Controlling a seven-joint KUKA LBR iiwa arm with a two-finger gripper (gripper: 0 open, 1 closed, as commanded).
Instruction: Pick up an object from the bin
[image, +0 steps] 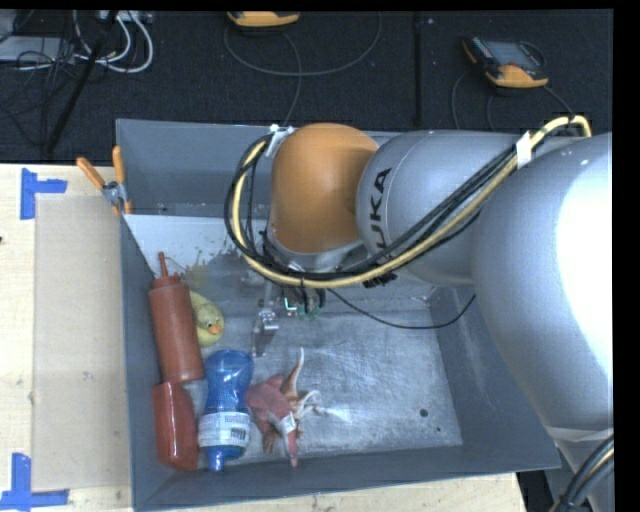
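My gripper (265, 326) hangs below the orange wrist cover, over the bin floor left of the middle. Just left of it a yellow rubber duck (208, 318) lies against a long red squeeze bottle (175, 322), whose nozzle points to the back. A blue plastic bottle (226, 403) with a white label lies in front of the gripper and to its left. Directly in front lies a reddish-brown toy dinosaur (277, 405). Nothing shows in the gripper.
A second red bottle (175, 428) lies in the front left corner, beside the blue one. All the things lie in the left half of the bin. The arm and its cables cover the back and right of the bin.
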